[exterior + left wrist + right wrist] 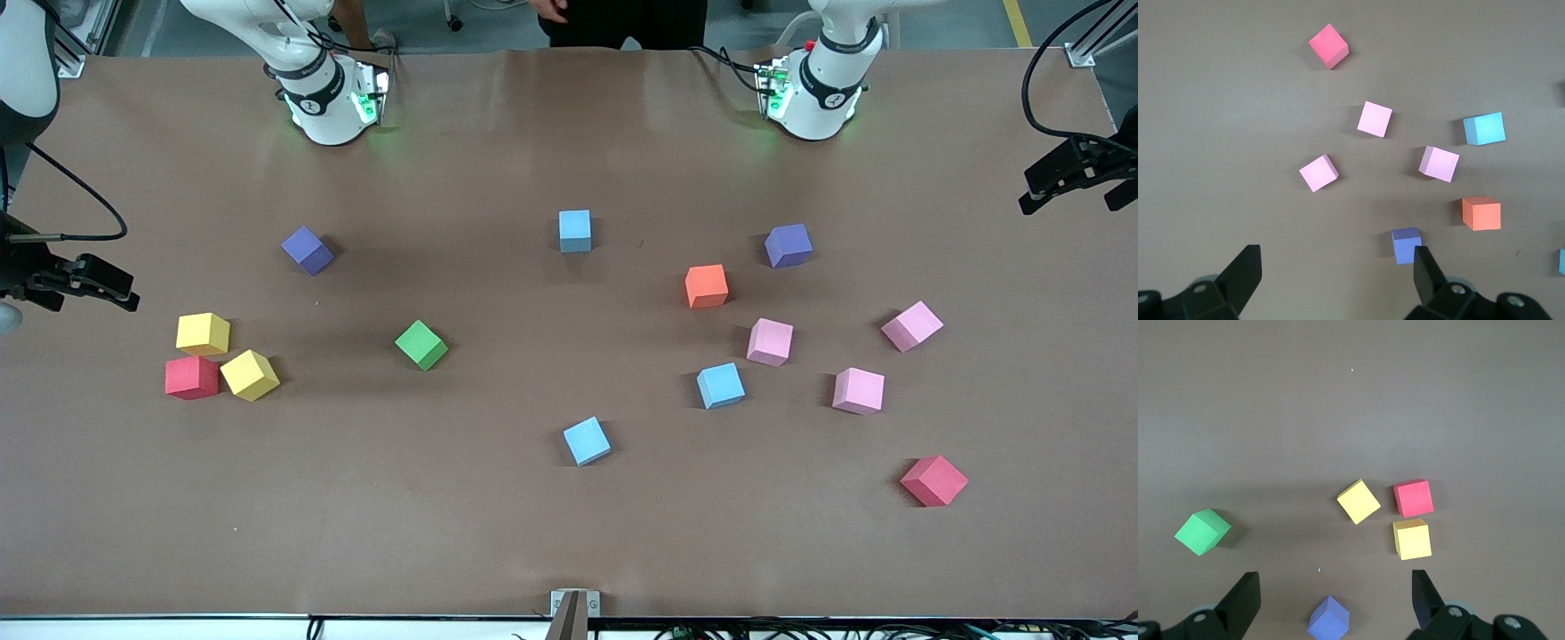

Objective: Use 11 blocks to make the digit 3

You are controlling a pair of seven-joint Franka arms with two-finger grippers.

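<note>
We see blocks (421, 344) scattered apart across the desk (498, 524), none forming a digit; left gripper (1338, 280) and right gripper (1335, 600) wait overhead, fingers wide, holding nothing.

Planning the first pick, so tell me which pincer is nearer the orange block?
Left. The left pincer, open, hovers over the table's left-arm end with the orange block well off toward the middle. The right pincer, open, hangs at the right arm's end.

Blocks (707, 286) scattered apart on table (498, 533) — three touching near the right arm's end
</note>
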